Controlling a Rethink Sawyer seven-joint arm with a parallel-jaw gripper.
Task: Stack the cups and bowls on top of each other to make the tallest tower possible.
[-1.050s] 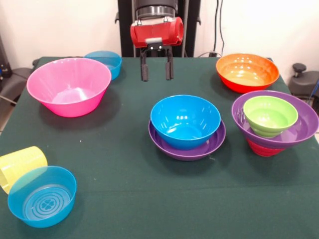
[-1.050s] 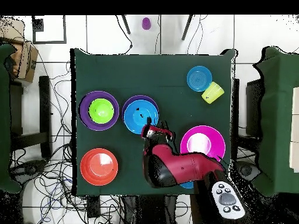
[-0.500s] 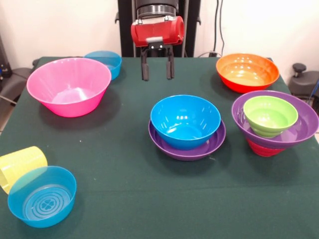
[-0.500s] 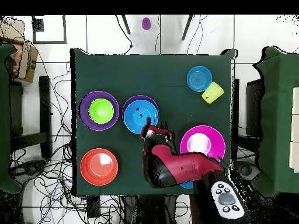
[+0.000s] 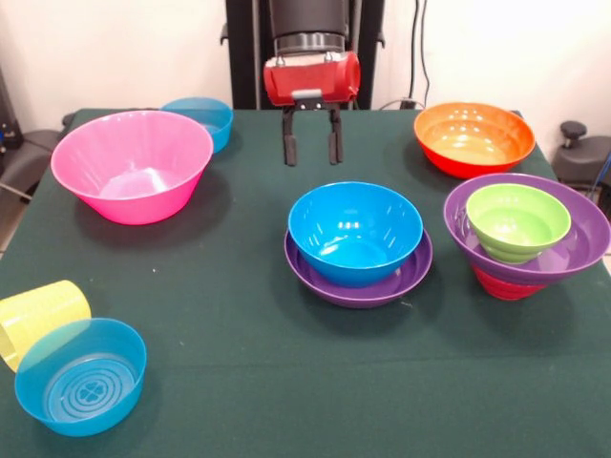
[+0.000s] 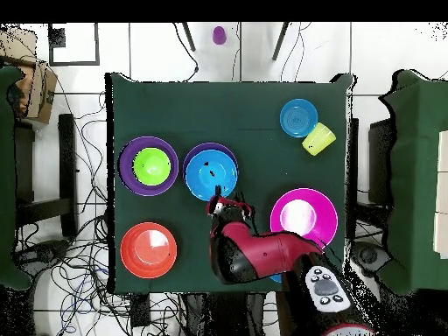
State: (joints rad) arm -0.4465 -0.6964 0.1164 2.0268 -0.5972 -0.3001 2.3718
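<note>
Spread, empty tool [image 5: 311,151] is hanging at twelve o'clock of the blue bowl [image 5: 355,232], probably lining up a rim grasp.

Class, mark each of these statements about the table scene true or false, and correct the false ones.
1. The green bowl sits inside a purple bowl. True.
2. The gripper is shut on the blue bowl. False: it hangs open and empty, above the table behind that bowl.
3. The ribbed yellow cup lies on its side beside a translucent blue bowl. True.
4. The large pink bowl holds the orange bowl. False: the pink bowl is empty, and the orange bowl stands apart at the other side of the table.
5. The blue bowl rests in a wide purple bowl. True.
</note>
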